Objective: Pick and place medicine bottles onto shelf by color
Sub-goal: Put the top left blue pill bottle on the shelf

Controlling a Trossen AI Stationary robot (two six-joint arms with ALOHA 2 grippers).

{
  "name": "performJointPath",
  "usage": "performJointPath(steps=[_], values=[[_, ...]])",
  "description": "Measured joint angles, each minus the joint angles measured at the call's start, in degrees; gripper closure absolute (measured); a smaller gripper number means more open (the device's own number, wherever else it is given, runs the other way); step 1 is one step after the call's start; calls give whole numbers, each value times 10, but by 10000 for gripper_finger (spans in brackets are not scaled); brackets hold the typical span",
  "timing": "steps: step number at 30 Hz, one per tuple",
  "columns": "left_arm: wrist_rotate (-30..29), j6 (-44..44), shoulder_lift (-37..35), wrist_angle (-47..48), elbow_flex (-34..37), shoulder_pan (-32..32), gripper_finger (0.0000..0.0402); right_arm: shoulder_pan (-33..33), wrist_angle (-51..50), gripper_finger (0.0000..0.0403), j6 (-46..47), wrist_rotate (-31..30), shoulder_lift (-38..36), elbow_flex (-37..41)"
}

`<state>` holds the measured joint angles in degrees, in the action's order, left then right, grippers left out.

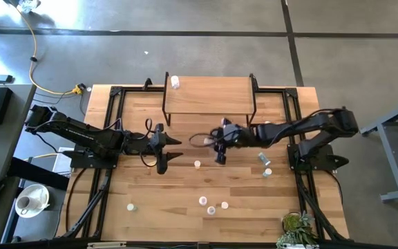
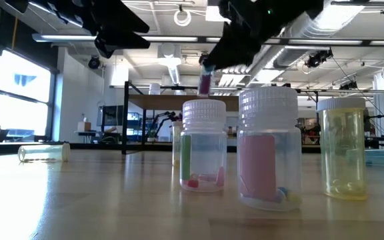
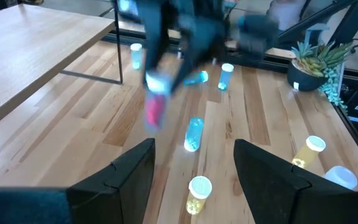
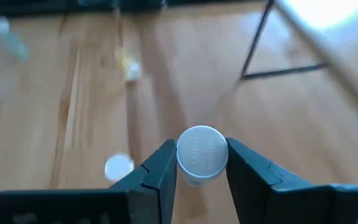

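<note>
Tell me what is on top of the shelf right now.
On the shelf, the high view shows one small bottle with a pale cap at its far left corner. The rest of the board looks bare. Beneath the board, the table is hidden.

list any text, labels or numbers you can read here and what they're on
No text can be read in any view.
Cap of the bottle held in the right gripper: raised lettering, too blurred to read.
Bottles in the low view: no labels visible.
Shelf: no markings.
</note>
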<state>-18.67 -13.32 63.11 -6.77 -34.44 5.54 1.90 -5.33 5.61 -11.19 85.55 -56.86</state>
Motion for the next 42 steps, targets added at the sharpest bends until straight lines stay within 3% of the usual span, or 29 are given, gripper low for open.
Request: performJointPath(steps=[7, 12, 21, 33, 42], values=[[0, 0, 0, 1, 0, 0, 193, -39, -94, 296, -31, -86, -67, -77], [0, 0, 0, 1, 0, 0, 193, -81, -120, 296, -56, -108, -99, -122], [0, 0, 0, 1, 0, 0, 193, -185, -127, 296, -55, -107, -123, -148], [0, 0, 0, 3, 0, 0, 193, -319, -204, 296, 33, -95, -110, -147], [0, 0, 0, 2, 0, 0, 193, -367, -247, 296, 77, -16, -69, -146]])
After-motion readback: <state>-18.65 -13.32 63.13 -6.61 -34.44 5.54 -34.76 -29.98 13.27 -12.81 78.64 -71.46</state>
